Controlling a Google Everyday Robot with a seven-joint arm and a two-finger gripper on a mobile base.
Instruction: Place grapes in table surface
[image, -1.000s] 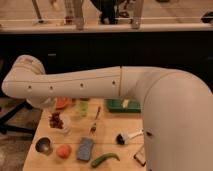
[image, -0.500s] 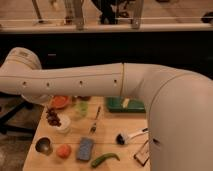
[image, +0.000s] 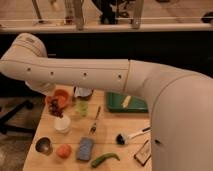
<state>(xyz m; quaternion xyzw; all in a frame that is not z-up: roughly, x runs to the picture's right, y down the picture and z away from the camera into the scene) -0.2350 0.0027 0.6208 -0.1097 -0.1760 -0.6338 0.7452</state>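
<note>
The grapes (image: 54, 108), a small dark reddish-purple bunch, hang over the left side of the table surface (image: 107, 131), just above a small white cup (image: 62, 124) and in front of an orange bowl (image: 63, 95). My gripper (image: 51, 99) is at the end of the big white arm that crosses the view. It sits right at the top of the bunch and is mostly hidden by the wrist. The grapes do not touch the tabletop.
On the table are a green cup (image: 82, 107), a fork (image: 95, 120), a green tray (image: 126, 102), a dish brush (image: 129, 136), an orange fruit (image: 63, 150), a blue sponge (image: 85, 148), a green chili (image: 105, 159) and a metal cup (image: 43, 146). A chair base (image: 12, 117) stands to the left.
The arm has moved up a little. The grapes have risen slightly over the left side of the table.
</note>
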